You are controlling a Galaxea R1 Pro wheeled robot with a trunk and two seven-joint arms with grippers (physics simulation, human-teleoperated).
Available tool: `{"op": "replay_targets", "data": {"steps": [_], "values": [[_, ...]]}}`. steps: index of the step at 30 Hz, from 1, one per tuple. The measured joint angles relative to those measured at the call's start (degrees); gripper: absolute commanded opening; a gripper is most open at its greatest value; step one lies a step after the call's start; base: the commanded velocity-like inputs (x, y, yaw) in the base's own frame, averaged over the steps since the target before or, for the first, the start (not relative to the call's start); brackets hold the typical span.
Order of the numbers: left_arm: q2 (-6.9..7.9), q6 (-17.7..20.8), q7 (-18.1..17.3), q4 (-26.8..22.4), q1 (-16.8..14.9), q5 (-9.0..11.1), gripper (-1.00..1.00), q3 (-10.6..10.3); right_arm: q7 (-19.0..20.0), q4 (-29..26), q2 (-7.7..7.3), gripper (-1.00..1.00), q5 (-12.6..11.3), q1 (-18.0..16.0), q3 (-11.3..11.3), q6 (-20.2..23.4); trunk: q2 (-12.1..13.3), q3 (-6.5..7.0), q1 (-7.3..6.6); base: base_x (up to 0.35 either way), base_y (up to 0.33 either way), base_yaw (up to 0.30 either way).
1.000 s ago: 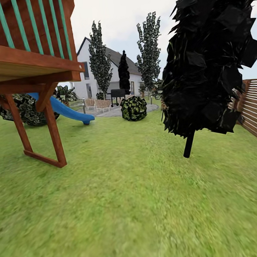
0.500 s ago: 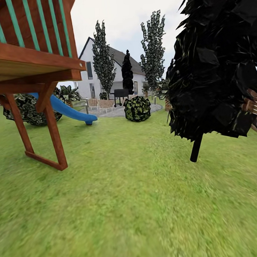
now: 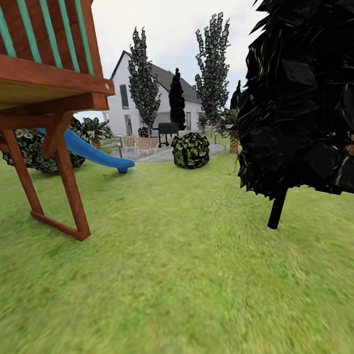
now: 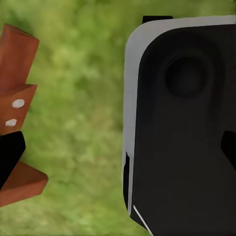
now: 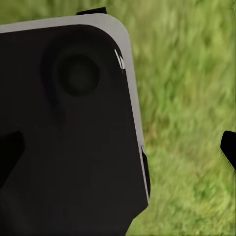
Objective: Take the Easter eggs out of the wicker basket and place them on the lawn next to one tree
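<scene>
Looking down past the robot's own dark body panels, both wrist views show blurred grass; whether either set of fingers is spread or pressed together I cannot tell. The lawn (image 3: 193, 280) runs flat and mottled green, soft footing for setting things down. To the left stands the play tower (image 3: 43, 101), its brown post planted in the grass, a blue slide (image 3: 95, 152) behind it. To the right rises a near-black tree (image 3: 302, 87) on a thin black trunk. Farther off sit a bush (image 3: 191, 150), a grey patio with a grill (image 3: 168, 129), two pale-flecked trees (image 3: 213, 71) and the white house (image 3: 122, 110). I see neither basket nor eggs here. I judge such eggs light, smooth and apt to roll, best pinched gently across the middle.
</scene>
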Motion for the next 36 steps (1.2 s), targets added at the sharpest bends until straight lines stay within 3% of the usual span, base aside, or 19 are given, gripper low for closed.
{"op": "replay_targets", "data": {"steps": [9,36], "values": [[-0.03,0.01,0.0,0.0,0.0,0.01,1.0,0.0,0.0,0.0,0.0,1.0,0.0,0.0,0.0,0.0,0.0,0.0,0.0,0.325,0.0,0.12],[-0.04,0.0,0.0,0.0,0.0,0.0,1.0,-0.06,0.0,0.0,-0.08,1.0,0.0,0.0,0.0,0.0,0.0,0.0,0.0,0.325,0.0,0.002]]}}
